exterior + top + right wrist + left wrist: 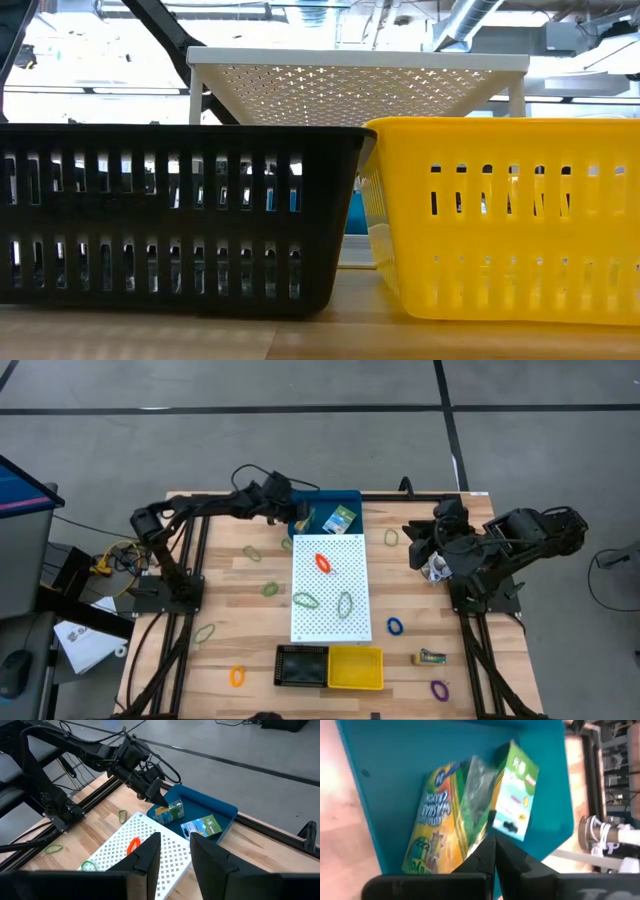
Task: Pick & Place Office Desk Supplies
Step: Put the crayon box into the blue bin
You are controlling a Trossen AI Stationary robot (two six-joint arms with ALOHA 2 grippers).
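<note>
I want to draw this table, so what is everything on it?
table: one, wooden, under everything
tray: one, blue, far edge
crayon box: one, yellow-green, in the tray
green packet: one, in the tray
board: one, white, middle
red band: one, on the board
green bands: two on the board, about five on the table
blue band, orange band, purple band: one each, on the table
small packet: one, right front
black basket, yellow basket: front edge
left gripper: shut, at the crayon box
right gripper: open, right side

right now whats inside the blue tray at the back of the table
Two things show inside the shallow blue plastic tray: a yellow-green crayon box under the left claw, and a flat green-and-white printed packet beside it. What lies beneath them is hidden.
</note>
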